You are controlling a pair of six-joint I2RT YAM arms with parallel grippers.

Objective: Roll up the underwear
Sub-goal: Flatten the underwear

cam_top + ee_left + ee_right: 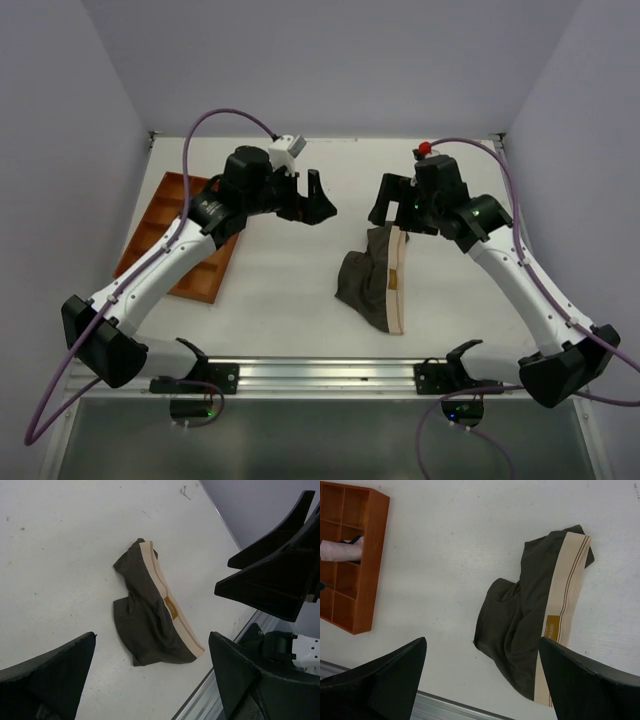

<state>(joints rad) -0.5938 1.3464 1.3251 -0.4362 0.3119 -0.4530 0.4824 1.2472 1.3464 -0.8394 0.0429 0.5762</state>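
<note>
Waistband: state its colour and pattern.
Light tan waistband with thin brown stripes and a mustard label; right wrist view.

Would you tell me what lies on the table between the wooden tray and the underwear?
Only bare table separates the wooden tray from the underwear; the right wrist view shows it.

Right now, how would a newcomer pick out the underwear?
On the white table, look right of centre, near the right gripper. The underwear lies there crumpled. Unlike the pale pink cloth in the wooden tray, it is dark brownish-grey with a tan waistband.
</note>
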